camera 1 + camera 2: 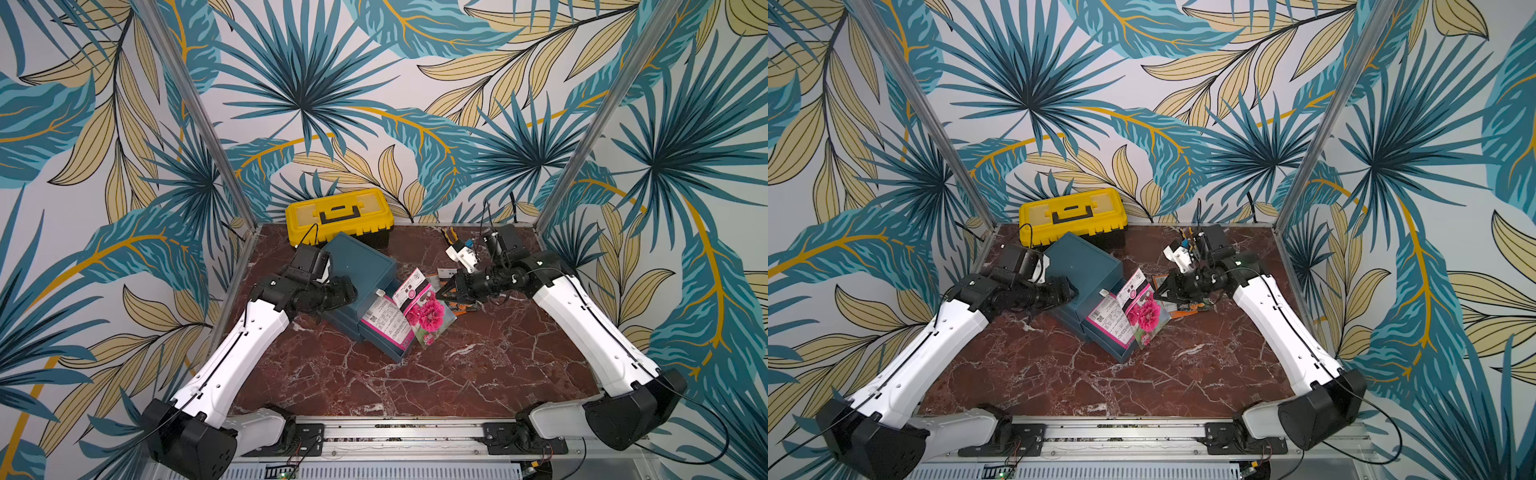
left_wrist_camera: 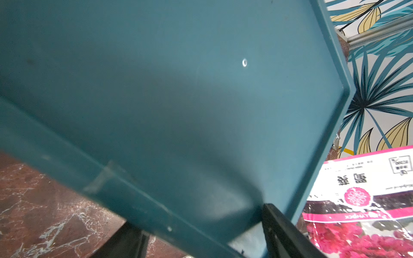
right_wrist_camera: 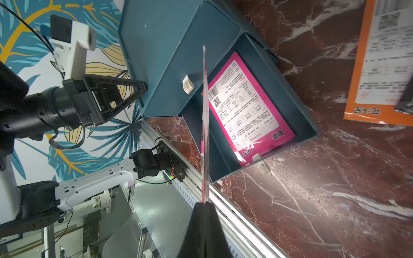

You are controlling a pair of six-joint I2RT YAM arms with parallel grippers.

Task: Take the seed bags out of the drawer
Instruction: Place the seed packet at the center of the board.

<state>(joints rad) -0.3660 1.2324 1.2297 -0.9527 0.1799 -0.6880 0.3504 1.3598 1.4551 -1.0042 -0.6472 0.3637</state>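
Note:
A teal drawer cabinet [image 1: 361, 266] stands mid-table with its lower drawer [image 1: 395, 353] pulled out. One magenta seed bag [image 3: 243, 107] lies in that drawer, white label up. My right gripper [image 3: 204, 203] is shut on a second magenta seed bag [image 1: 424, 309], held upright above the drawer's right side; the right wrist view shows it edge-on. Orange seed bags [image 1: 465, 306] lie on the table under the right arm. My left gripper [image 2: 201, 236] is clamped on the cabinet's left edge, one finger on top [image 2: 281, 232] and one at the side.
A yellow toolbox [image 1: 338, 216] stands at the back wall just behind the cabinet. Pliers and small tools [image 1: 451, 237] lie at the back right. The red marble table [image 1: 415, 382] stretches in front of the drawer to the metal rail.

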